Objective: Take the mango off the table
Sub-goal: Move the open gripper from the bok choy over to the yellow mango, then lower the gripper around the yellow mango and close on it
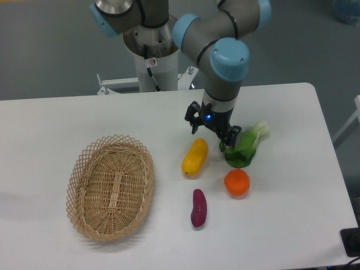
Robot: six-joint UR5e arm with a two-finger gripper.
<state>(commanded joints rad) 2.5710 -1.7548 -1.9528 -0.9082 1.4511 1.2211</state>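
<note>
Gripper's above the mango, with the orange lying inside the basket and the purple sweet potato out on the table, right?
Not quite: in the camera view the orange lies on the table, right of the mango; the basket is empty. The rest holds.

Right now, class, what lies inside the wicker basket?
The basket shows only its own woven bottom; no item lies in it. The mango sits outside on the table. Nothing hides its inside.

Robotics lab test bench

A grey industrial robot arm with light-blue joint caps [229, 59] stands on a white pedestal [157, 67] behind a bare white rounded-corner tabletop [292, 225], over plain grey flooring [50, 50]; toy-like produce and a woven oval wicker basket [110, 187] are set out like test props.
</note>
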